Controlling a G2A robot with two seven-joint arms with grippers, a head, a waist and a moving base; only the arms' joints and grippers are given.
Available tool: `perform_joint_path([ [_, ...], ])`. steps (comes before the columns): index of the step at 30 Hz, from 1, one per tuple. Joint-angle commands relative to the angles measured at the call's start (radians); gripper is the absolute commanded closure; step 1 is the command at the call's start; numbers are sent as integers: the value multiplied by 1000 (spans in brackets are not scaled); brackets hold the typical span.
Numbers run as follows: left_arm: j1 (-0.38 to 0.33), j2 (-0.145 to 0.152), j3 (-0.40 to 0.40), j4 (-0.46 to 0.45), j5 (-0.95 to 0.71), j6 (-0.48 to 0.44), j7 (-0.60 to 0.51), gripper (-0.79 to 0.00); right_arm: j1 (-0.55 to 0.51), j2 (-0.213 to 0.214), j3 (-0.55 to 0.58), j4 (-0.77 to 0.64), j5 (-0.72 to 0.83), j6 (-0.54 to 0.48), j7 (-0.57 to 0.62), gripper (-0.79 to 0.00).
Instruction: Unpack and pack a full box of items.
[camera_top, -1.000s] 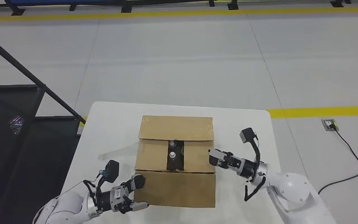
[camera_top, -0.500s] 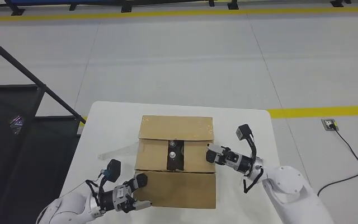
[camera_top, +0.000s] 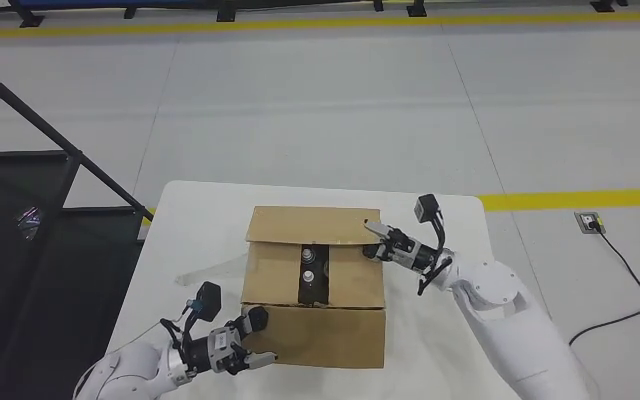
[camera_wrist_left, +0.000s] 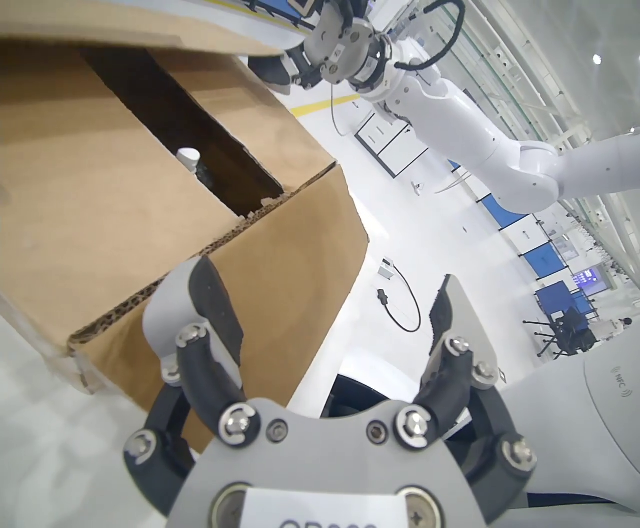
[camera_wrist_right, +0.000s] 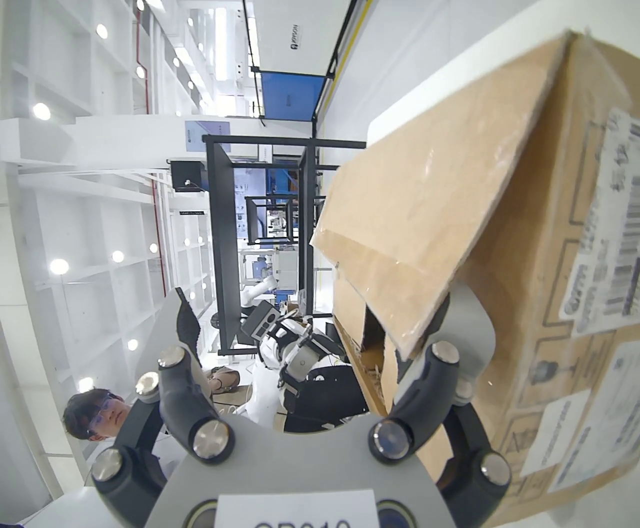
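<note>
Right wrist view: the right claw (camera_wrist_right: 325, 320) is spread. The corner of the far flap (camera_wrist_right: 430, 200) of the box (camera_wrist_right: 540, 300) sits inside the gap, against one finger (camera_wrist_right: 465, 320), and nothing is pinched. The corner is the flap's free end, so this placement probably prepares a grip for folding the flap back.

The left claw (camera_wrist_left: 325, 300) is also spread and empty. It sits just beside the box's near corner, at the edge of the near flap (camera_wrist_left: 280, 280). It is probably placed there to take that flap or to brace the box against the opposite pull.

Between the two inner flaps a dark slot (camera_top: 312, 280) exposes capped bottles (camera_top: 309, 272) at the box's centre, so unpacking has not begun. The box stands on the white surface (camera_top: 200, 230), between the two arms.
</note>
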Motion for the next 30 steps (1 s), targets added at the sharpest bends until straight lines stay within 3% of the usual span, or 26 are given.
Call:
perform_joint_path([
  [1,-2,1,4,1,2,1,4,-785,24,-5,-6,6,-16,-4,-31,-785],
  [8,-10,4,27,3,18,13,20,-785,182,-50,-109,97,-123,52,-220,-785],
  [18,-11,7,49,21,40,30,66,-785,403,-158,-297,394,-237,54,-480,-785],
  [22,-7,8,54,20,54,35,85,-785,458,-201,-350,505,-250,66,-506,-785],
  [30,0,11,64,14,63,49,109,-785,537,-267,-388,709,-204,34,-433,-785],
])
